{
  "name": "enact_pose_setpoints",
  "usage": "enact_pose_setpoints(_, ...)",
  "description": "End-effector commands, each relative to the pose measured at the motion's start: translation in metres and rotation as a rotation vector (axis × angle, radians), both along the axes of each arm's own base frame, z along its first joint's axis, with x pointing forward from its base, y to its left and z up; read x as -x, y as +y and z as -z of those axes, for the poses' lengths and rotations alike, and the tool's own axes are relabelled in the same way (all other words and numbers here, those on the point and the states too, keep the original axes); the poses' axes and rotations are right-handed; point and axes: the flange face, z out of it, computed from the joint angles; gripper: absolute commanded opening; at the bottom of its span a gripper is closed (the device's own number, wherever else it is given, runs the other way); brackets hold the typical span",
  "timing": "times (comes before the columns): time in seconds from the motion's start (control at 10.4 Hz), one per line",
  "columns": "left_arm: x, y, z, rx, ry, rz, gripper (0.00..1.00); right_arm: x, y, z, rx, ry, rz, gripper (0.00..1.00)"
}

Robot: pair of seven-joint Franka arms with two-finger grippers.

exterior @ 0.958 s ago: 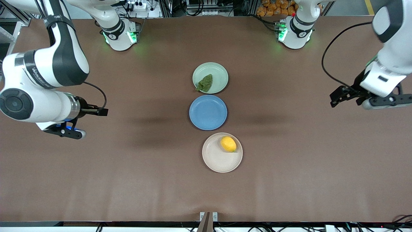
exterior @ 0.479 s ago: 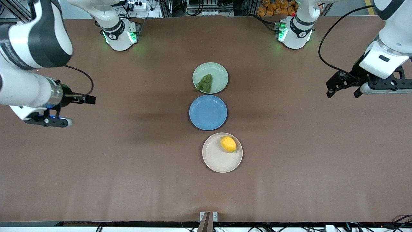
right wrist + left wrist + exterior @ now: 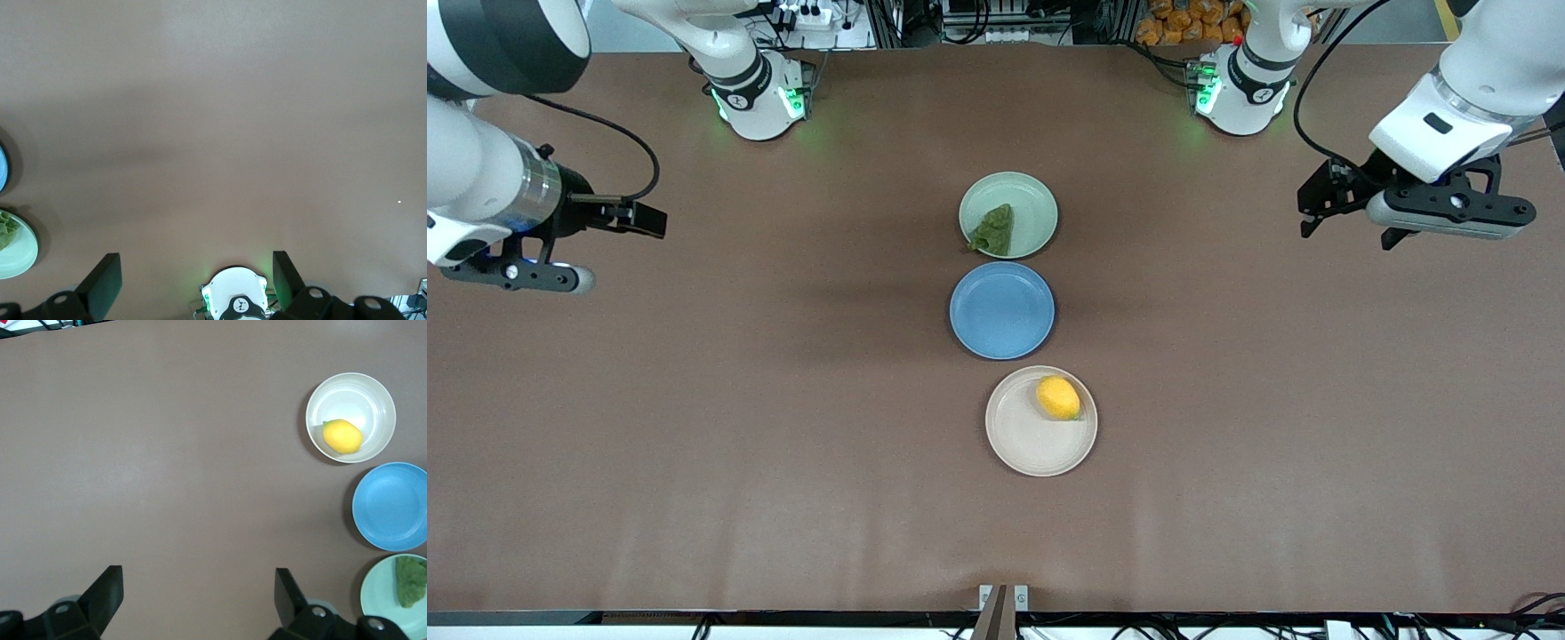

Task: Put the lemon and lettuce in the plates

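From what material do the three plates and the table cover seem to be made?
Pale green plate, blue plate and beige-white plate: probably matte plastic or melamine, since each has a flat even colour without strong shine; ceramic is possible. Table cover: a matte brown sheet, perhaps paper or vinyl, showing faint ripples.

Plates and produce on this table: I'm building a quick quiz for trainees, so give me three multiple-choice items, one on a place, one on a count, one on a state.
1. Where is the lemon?
A. on the blue plate
B. on the beige plate
C. on the bare table

2. How many plates are there?
A. two
B. three
C. four

3. How do the grippers stand?
A. both open, empty
B. both shut
C. one holds lettuce

Answers:
1 B: the lemon lies on the beige plate.
2 B: green plate, blue plate, beige.
3 A: left gripper and right gripper show spread fingers; the lettuce lies on the green plate.
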Motion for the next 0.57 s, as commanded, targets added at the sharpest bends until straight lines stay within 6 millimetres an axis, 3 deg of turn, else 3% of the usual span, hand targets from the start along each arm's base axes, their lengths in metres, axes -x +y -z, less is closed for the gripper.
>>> enact_pose_setpoints(0.0,-0.006,-0.004,-0.013,-0.013,0.01,-0.003,1.0,0.013,-0.002,-0.01,-0.021,-0.002,-0.023,1.0)
enact_pose_setpoints(0.19,-0.006,-0.008,-0.018,-0.002,0.002,-0.029,1.0,0.012,-0.013,-0.015,-0.043,-0.011,-0.028,1.0)
enact_pose_setpoints(0.48,-0.006,-0.009,-0.022,0.01,-0.006,-0.091,1.0,0.007,-0.066,-0.013,-0.132,-0.009,0.05,1.0)
